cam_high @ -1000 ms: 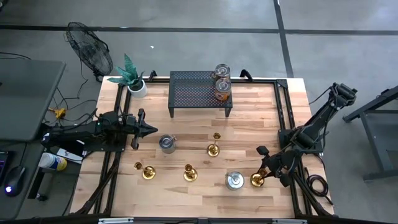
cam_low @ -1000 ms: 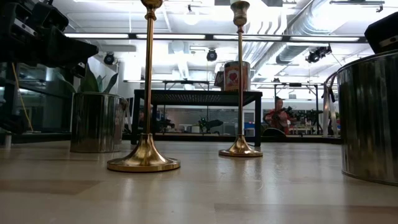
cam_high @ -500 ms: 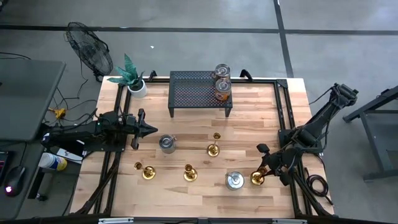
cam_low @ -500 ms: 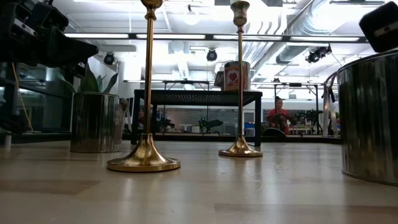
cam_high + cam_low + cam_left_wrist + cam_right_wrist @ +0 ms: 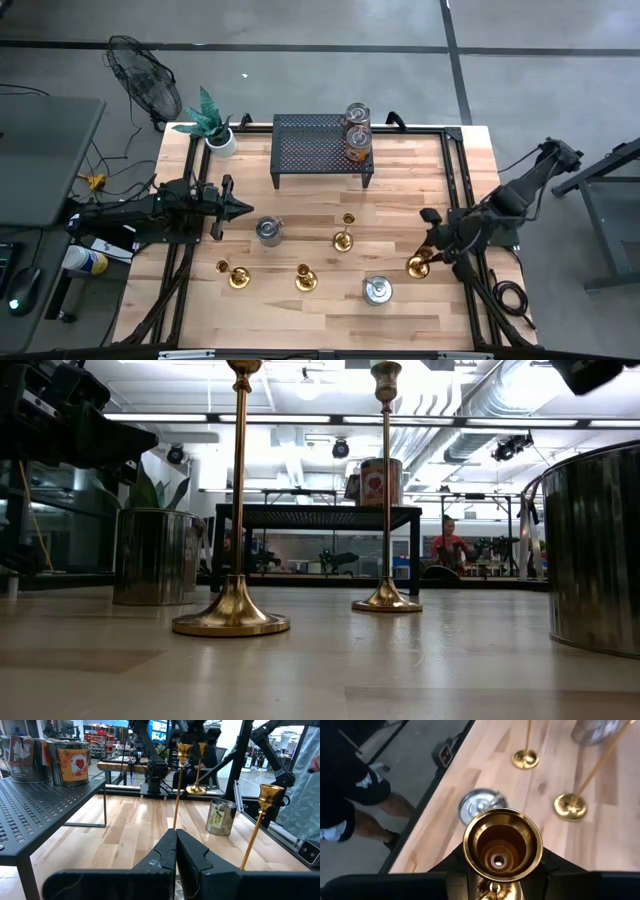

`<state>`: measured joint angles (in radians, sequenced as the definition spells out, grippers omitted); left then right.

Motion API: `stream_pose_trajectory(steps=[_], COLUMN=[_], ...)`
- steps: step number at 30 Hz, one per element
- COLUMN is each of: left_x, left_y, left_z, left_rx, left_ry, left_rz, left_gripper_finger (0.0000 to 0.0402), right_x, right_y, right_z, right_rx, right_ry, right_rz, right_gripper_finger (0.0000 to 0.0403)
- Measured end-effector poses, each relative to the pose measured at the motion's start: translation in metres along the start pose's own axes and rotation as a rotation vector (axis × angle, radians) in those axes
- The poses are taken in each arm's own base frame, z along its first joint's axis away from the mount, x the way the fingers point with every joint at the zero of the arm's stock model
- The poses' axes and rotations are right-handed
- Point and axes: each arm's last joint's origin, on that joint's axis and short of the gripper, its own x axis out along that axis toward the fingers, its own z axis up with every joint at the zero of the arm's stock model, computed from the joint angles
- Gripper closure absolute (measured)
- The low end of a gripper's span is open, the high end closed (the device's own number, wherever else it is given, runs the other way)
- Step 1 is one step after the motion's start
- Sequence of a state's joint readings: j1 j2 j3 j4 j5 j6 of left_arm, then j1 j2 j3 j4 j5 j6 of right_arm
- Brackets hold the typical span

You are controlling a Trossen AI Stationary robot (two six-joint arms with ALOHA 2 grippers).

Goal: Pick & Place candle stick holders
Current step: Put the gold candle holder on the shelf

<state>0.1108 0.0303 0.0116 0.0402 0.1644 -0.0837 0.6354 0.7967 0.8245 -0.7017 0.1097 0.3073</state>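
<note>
**Right gripper clamps a holder near the tin**

Right gripper (image 5: 428, 255): fingers pinched on a brass candle stick holder (image 5: 418, 266), just right of the silver tin (image 5: 377, 290); its cup (image 5: 502, 841) faces the wrist camera. Arm reaches in from the table's right edge, bent low. Three other holders (image 5: 343, 238) (image 5: 305, 279) (image 5: 237, 277) stand left of the tin. Left gripper (image 5: 232, 207): fingers (image 5: 167, 857) pressed together, empty, parked far left of the tin.

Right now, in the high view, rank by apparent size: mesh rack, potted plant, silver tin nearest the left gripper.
mesh rack, largest
potted plant
silver tin, smallest, though close to the plant's pot alone
</note>
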Motion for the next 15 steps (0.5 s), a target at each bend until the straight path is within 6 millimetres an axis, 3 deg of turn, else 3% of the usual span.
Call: stream_pose_trajectory(steps=[8,15], left_x=[0.000,0.000], left_y=[0.000,0.000], left_z=[0.000,0.000], left_rx=[0.000,0.000], left_ry=[0.000,0.000], left_rz=[0.000,0.000], left_gripper_finger=[0.0401,0.0401], right_x=[-0.034,-0.055], right_y=[-0.005,-0.013], right_z=[0.035,0.052], right_rx=[0.023,0.025], right_ry=[-0.131,-0.210], right_rz=[-0.053,-0.148], right_gripper_finger=[0.0309,0.0302])
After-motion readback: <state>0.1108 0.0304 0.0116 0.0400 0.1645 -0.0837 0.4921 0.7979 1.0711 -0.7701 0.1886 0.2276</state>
